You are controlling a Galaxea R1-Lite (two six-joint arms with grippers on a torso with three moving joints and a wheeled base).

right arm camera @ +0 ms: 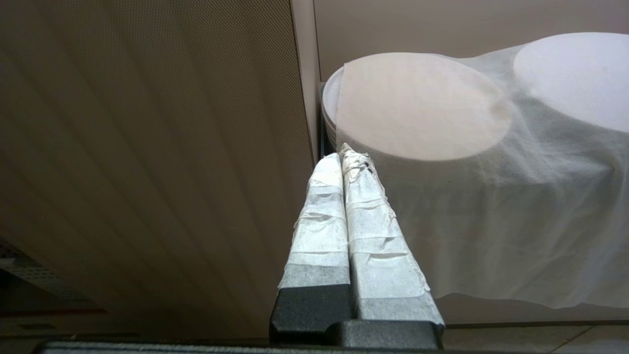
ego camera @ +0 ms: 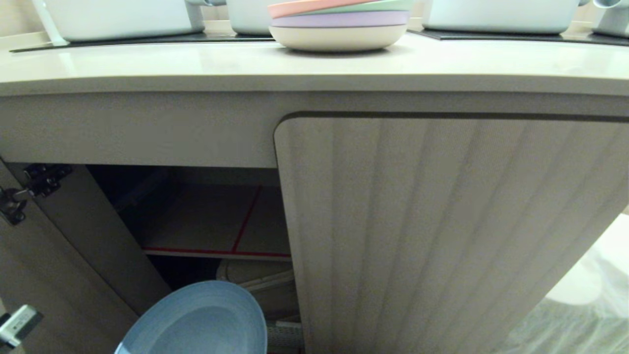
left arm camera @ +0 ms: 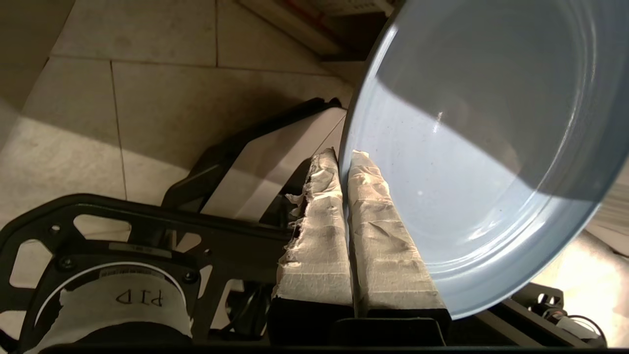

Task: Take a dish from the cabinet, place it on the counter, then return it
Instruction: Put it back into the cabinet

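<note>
Dish out of the cabinet, low

Left pincer (left arm camera: pixel 344 162) pinches the dish (ego camera: pixel 196 322) rim, tilting it clear of the cabinet (ego camera: pixel 442 236); right pincer (right arm camera: pixel 346 160) rests pressed together, idle beside the door.

The left gripper (left arm camera: pixel 344 157) is showing two long fingers (left arm camera: pixel 319 226) wrapped in frayed, creased whitish tape on black bases. A black cut-out frame (left arm camera: pixel 98 216) with screws is carrying a handwritten paper label (left arm camera: pixel 140 296). The right gripper (right arm camera: pixel 344 157) is wearing similar tape.

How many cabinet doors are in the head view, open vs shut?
2. An open door swung out at the left, hinge showing; a shut ribbed door at the right. Others may lie outside the frame.
</note>
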